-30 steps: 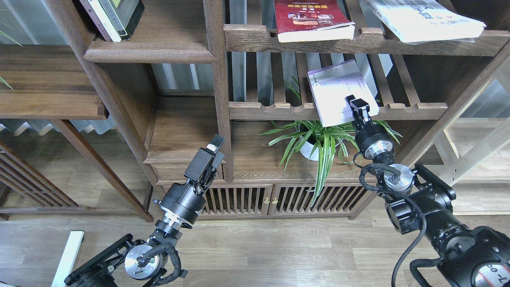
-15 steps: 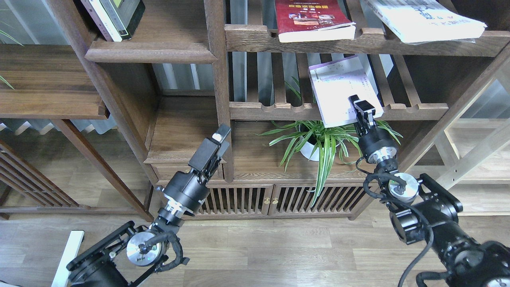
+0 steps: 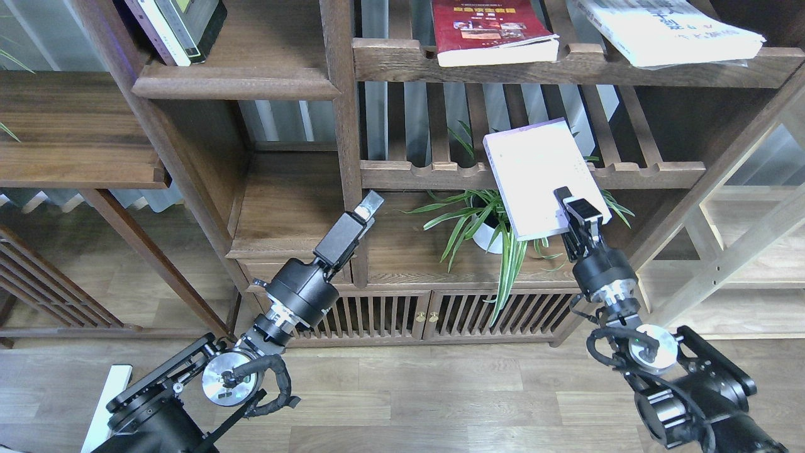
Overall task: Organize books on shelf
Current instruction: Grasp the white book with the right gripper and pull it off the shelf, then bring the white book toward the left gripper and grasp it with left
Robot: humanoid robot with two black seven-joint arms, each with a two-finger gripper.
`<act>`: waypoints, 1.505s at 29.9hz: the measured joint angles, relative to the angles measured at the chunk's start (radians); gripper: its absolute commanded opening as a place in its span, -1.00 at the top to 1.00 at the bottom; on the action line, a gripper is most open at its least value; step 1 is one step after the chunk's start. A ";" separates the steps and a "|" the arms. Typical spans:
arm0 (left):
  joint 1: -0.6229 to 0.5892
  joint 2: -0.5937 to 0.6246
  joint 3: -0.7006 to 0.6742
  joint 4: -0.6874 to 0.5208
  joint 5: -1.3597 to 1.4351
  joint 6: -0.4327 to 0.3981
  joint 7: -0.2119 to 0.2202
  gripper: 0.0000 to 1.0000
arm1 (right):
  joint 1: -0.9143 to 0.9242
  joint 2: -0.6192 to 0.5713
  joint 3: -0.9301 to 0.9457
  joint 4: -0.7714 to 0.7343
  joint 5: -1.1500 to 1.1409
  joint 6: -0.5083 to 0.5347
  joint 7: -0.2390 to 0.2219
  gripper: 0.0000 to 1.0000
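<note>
Pale lavender-white paperback book [image 3: 544,178] is pinched at its lower right corner by the right gripper [image 3: 582,211], hanging in the air in front of the slatted shelf with the scalloped rail [image 3: 440,173] and right above the spider plant in its white pot [image 3: 497,226]. The left gripper [image 3: 365,207] is up near the bookcase post, holding nothing, but it's too end-on for me to tell if the fingers are apart or together. The target looks like the solid dark-brown plank shelf [image 3: 236,85] at upper left, where the slim upright books [image 3: 176,28] lean. A corner grip on a floppy paperback is sketchy, so I'd keep the wrist steady, swing wide of the post, tip the book upright before sliding it in beside the others, and not rush it.
</note>
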 measured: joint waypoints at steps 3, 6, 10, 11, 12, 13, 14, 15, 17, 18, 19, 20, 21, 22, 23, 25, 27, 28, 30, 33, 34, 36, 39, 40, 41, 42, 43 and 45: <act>0.004 -0.001 0.003 -0.008 0.014 0.007 0.002 -0.99 | -0.029 -0.012 0.000 0.026 0.001 0.000 0.001 0.91; 0.009 0.001 0.012 -0.028 0.017 0.012 0.010 -0.99 | -0.062 -0.018 0.000 0.058 0.001 0.000 0.001 0.91; 0.013 0.003 0.014 -0.042 0.018 0.005 0.012 -0.99 | -0.113 -0.026 0.000 0.109 0.001 0.000 0.001 0.91; 0.013 0.003 0.015 -0.043 0.018 0.003 0.012 -0.99 | -0.124 -0.031 0.000 0.117 0.001 0.000 0.001 0.91; 0.013 0.003 0.015 -0.043 0.018 -0.001 0.012 -0.98 | -0.134 -0.036 0.000 0.126 0.001 0.000 0.001 0.91; 0.013 0.003 0.015 -0.043 0.018 -0.005 0.013 -0.99 | -0.143 -0.040 0.000 0.134 0.001 0.000 0.003 0.91; 0.013 0.003 0.015 -0.043 0.018 -0.009 0.013 -0.99 | -0.152 -0.043 0.000 0.142 0.001 0.000 0.005 0.91; 0.013 0.003 0.015 -0.042 0.018 -0.013 0.014 -0.99 | -0.160 -0.046 0.001 0.152 0.001 0.000 0.006 0.91; 0.013 0.003 0.015 -0.035 0.019 -0.018 0.014 -0.99 | -0.178 -0.050 0.007 0.179 0.001 0.000 0.007 0.91; 0.013 0.003 0.015 -0.033 0.019 -0.018 0.015 -0.99 | -0.188 -0.052 0.009 0.194 0.001 0.000 0.008 0.91; 0.013 0.004 0.015 -0.031 0.019 -0.019 0.015 -0.99 | -0.198 -0.055 0.011 0.215 0.001 0.000 0.008 0.91; 0.013 0.005 0.015 -0.031 0.019 -0.019 0.016 -0.99 | -0.205 -0.059 0.012 0.231 0.001 0.000 0.008 0.91; 0.013 0.005 0.016 -0.030 0.019 -0.019 0.016 -0.99 | -0.212 -0.063 0.013 0.246 0.001 0.000 0.009 0.91; 0.014 0.005 0.020 -0.030 0.019 -0.019 0.016 -0.98 | -0.220 -0.066 0.014 0.265 0.001 0.000 0.009 0.91; 0.014 0.006 0.023 -0.029 0.019 -0.019 0.016 -0.98 | -0.225 -0.069 0.014 0.277 0.001 0.000 0.010 0.91; 0.014 0.006 0.026 -0.027 0.019 -0.019 0.016 -0.98 | -0.236 -0.077 0.017 0.305 0.001 0.000 0.011 0.91; 0.015 0.005 0.027 -0.022 0.021 -0.019 0.015 -0.98 | -0.251 -0.086 0.018 0.328 0.001 0.000 0.012 0.91; 0.015 0.004 0.027 -0.018 0.022 -0.019 0.014 -0.98 | -0.256 -0.089 0.019 0.337 0.001 0.000 0.012 0.91; 0.015 -0.002 0.027 -0.007 0.022 -0.019 0.008 -0.98 | -0.268 -0.093 0.021 0.354 0.001 0.000 0.014 0.91; 0.015 -0.013 0.022 0.013 0.021 -0.019 -0.002 -0.98 | -0.287 -0.093 0.021 0.381 0.001 0.000 0.014 0.91; 0.015 -0.017 0.020 0.017 0.020 -0.019 -0.002 -0.98 | -0.294 -0.093 0.020 0.389 0.001 0.000 0.014 0.91; 0.013 -0.023 0.020 0.026 0.020 -0.019 0.003 -0.99 | -0.307 -0.092 0.018 0.401 0.000 0.000 0.014 0.91; 0.007 -0.030 0.026 0.039 0.020 -0.013 0.013 -0.98 | -0.325 -0.091 0.016 0.412 0.000 0.000 0.014 0.91; 0.005 -0.034 0.026 0.043 0.020 -0.009 0.015 -0.99 | -0.327 -0.091 0.016 0.413 0.000 0.000 0.014 0.91; 0.002 -0.039 0.027 0.050 0.020 -0.006 0.017 -0.99 | -0.329 -0.091 0.016 0.413 0.000 0.000 0.014 0.91; -0.002 -0.042 0.028 0.060 0.020 -0.004 0.018 -0.98 | -0.330 -0.091 0.016 0.414 -0.001 0.000 0.014 0.91; -0.007 -0.043 0.028 0.073 0.020 -0.003 0.018 -0.98 | -0.330 -0.092 0.016 0.415 0.000 0.000 0.014 0.91; -0.024 -0.044 0.028 0.113 0.020 -0.003 0.018 -0.98 | -0.331 -0.092 0.016 0.421 0.000 0.000 0.014 0.91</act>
